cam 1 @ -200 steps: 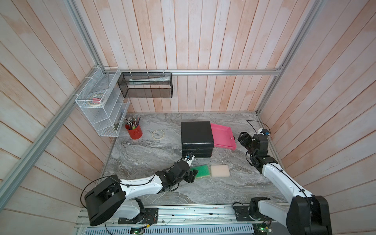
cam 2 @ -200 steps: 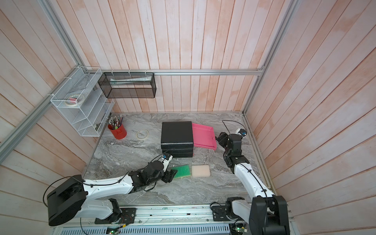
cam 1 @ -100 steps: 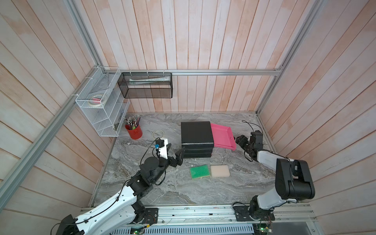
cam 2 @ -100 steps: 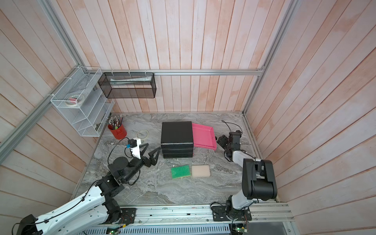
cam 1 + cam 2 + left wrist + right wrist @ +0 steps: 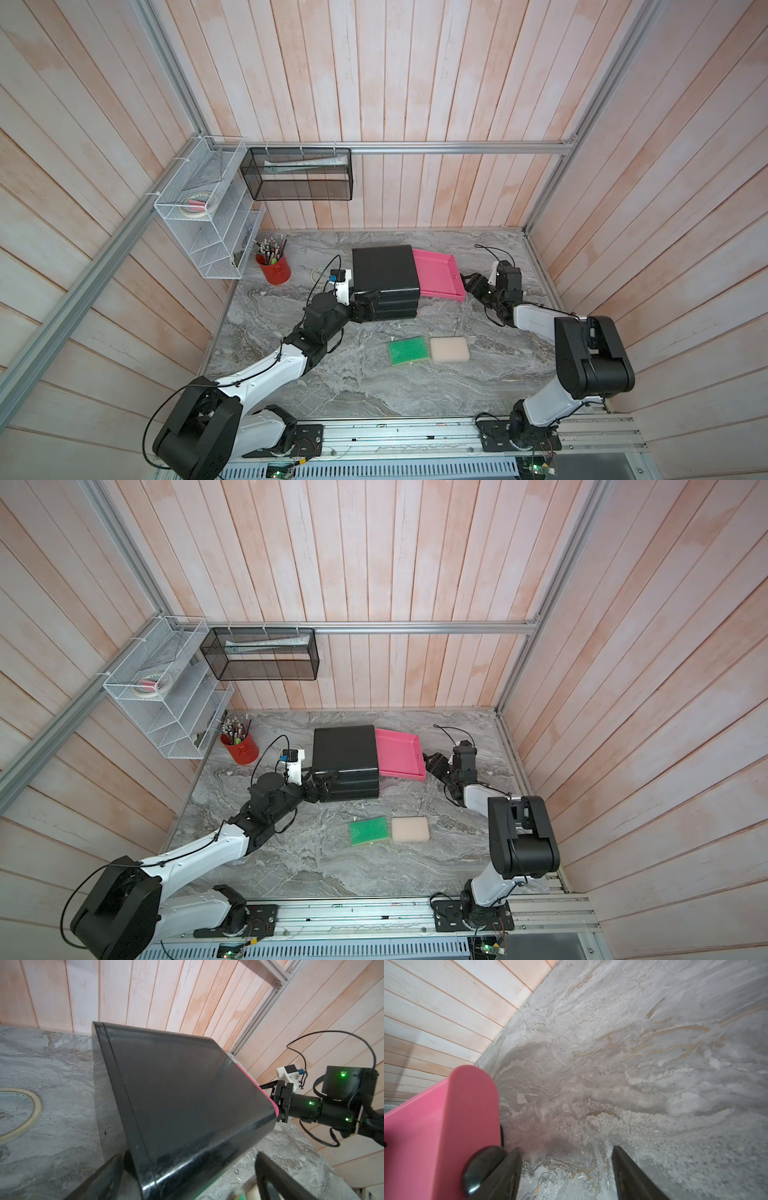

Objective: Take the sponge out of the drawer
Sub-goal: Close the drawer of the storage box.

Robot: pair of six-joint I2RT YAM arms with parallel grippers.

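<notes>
Green sponge [image 5: 407,350] lies flat on the marble table [image 5: 353,386], out of the pink drawer [image 5: 436,276] and just beside a beige sponge [image 5: 449,349], in front of the black cabinet [image 5: 384,270]. My left gripper [image 5: 365,306] stands with jaws spread wide around the cabinet's near corner, clamping nothing. My right gripper [image 5: 473,284] sits at the open drawer's front, jaws apart over bare marble, one finger just beside the black knob [image 5: 481,1167], holding nothing.

Red cup of pens [image 5: 274,270] at the far left of the grey marble tabletop [image 5: 365,399], tape ring [image 5: 37,1105] lying flat beside it, white wire rack [image 5: 199,241] on the left wall, black mesh basket [image 5: 301,189] on the far wall.
</notes>
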